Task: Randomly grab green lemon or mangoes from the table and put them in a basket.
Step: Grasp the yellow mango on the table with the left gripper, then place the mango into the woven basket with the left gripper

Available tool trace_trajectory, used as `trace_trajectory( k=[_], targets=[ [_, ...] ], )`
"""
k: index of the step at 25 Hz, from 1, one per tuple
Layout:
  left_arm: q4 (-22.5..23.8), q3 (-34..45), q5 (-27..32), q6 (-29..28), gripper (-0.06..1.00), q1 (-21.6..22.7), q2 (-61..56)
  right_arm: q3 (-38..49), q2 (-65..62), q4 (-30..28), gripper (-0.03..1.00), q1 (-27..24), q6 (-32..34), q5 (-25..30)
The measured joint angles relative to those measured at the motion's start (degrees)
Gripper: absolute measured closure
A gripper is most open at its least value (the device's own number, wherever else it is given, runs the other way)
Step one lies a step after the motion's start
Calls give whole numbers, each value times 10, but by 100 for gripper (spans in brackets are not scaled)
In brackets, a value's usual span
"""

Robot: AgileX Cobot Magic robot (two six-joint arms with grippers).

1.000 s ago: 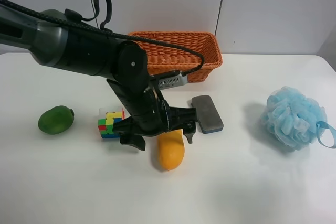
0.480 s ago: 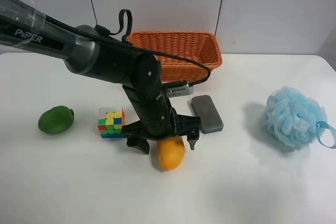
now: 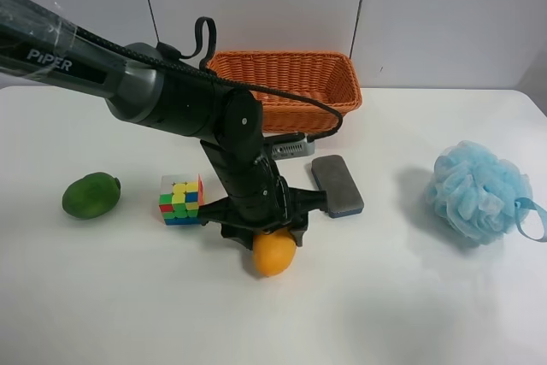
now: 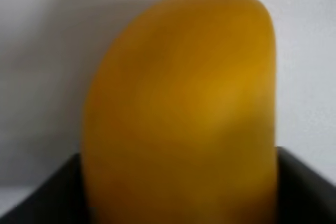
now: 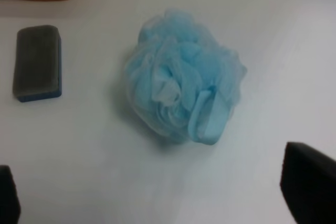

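The yellow-orange mango (image 3: 274, 251) lies on the white table (image 3: 402, 297) in front of the basket. My left gripper (image 3: 263, 232) is down over it, with a finger against each side; in the left wrist view the mango (image 4: 184, 108) fills the picture between the dark fingers (image 4: 37, 192). The green lemon (image 3: 90, 195) lies at the exterior high view's left, apart from the arm. The orange wicker basket (image 3: 286, 74) stands at the back. My right gripper (image 5: 157, 190) is open above the table and holds nothing.
A multicoloured puzzle cube (image 3: 180, 199) sits just beside the left gripper. A grey block with a blue base (image 3: 337, 185) lies on the other side of it. A blue mesh bath sponge (image 3: 475, 190) lies below the right gripper (image 5: 184, 95).
The left gripper has come down over the mango and its fingers have closed in from wide apart to the mango's sides. The mango now shows less from under the gripper.
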Motion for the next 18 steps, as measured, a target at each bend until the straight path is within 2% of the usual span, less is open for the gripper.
trace_trajectory(
  k=[13,18],
  targets=[
    [1,0,0,0,33,0,-3,0,0,0,-2,0,0,0],
    [2,0,2,0,33,0,-44,0,0,0,-2,0,0,0]
  ],
)
